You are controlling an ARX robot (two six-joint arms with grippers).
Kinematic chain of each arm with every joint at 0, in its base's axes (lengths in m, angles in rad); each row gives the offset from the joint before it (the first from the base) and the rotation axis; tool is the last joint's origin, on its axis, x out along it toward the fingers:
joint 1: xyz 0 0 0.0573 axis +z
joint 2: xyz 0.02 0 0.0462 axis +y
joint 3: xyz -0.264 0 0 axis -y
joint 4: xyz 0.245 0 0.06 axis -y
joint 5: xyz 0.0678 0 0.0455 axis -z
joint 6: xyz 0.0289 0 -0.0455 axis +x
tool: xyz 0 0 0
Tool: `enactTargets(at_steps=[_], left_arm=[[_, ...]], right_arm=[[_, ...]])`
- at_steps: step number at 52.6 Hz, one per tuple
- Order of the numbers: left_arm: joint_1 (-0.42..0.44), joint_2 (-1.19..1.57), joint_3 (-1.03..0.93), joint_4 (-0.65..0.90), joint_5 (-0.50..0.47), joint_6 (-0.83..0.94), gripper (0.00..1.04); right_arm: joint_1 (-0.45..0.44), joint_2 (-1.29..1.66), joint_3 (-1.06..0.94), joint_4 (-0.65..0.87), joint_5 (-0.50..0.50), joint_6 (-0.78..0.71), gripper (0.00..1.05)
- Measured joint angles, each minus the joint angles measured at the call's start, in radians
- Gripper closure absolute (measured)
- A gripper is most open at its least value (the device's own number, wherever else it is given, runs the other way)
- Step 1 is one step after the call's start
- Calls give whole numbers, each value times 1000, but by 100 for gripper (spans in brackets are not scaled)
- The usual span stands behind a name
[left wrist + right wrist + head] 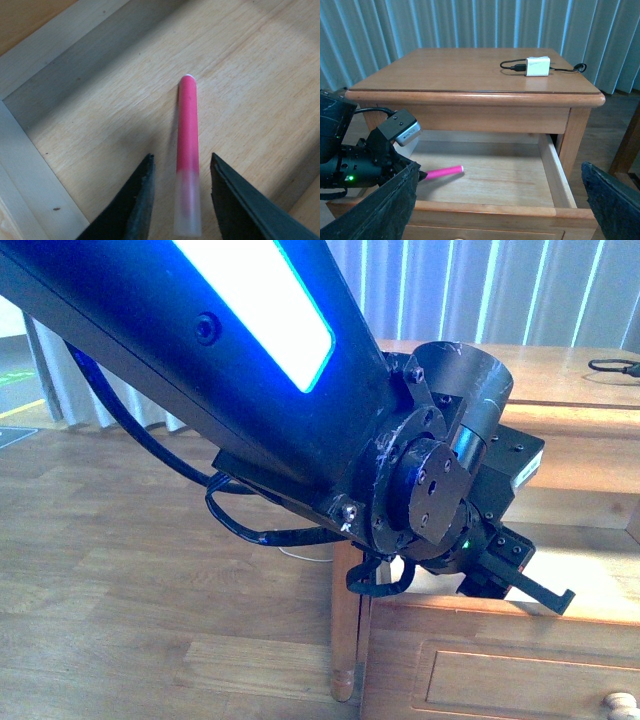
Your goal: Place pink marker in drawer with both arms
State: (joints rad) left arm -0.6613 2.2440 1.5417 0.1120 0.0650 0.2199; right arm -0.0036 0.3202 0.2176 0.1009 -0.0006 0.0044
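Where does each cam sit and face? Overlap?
Front: on the body, facing the drawer; left arm fills it.
Left wrist: over the drawer, looking down at the pink marker inside the open left gripper.
Right wrist: before the chest, facing the open drawer; open right gripper frames it, left arm shows.
Shared: both wrist views show the pink marker.

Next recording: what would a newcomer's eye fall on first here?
The bright pink marker, lying in the open drawer between the left end effector's open jaws. In the front view, the black left arm with its glowing white light strip fills most of the frame.
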Motion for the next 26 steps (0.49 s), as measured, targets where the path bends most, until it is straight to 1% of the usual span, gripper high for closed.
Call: enactTargets(at_steps=[5,6,7,8,12,13,15,17,21,22,24,26], left_arm=[[5,-6,-8,16,-1,0,52],[5,-7,-10,18,-2,0,52],[8,-11,-18,26,-5,-1,47],[8,-14,-21,29,-7,-2,45],[17,-42,-52,53,-19,-4,33],[18,-44,-55,55,-20,-4,32],[25,-69,-80,72,-31,-4,24],[29,-87,-96,81,-29,-4,20],[34,-154,-150,106,-29,-3,6],[37,-183,-172,121,-31,-3,5],[39,-219,-197,137,-37,-4,7],[41,-240,-213,145,-40,-4,7]], right_arm=[[0,0,0,0,0,0,8],[0,0,0,0,0,0,8],[0,0,0,0,0,0,8],[0,0,0,0,0,0,8],[0,0,0,0,0,0,8],[0,0,0,0,0,0,8],[0,0,0,0,0,0,8],[0,0,0,0,0,0,8],[0,0,0,0,0,0,8],[0,0,0,0,0,0,8],[0,0,0,0,0,0,8],[0,0,0,0,0,0,8]])
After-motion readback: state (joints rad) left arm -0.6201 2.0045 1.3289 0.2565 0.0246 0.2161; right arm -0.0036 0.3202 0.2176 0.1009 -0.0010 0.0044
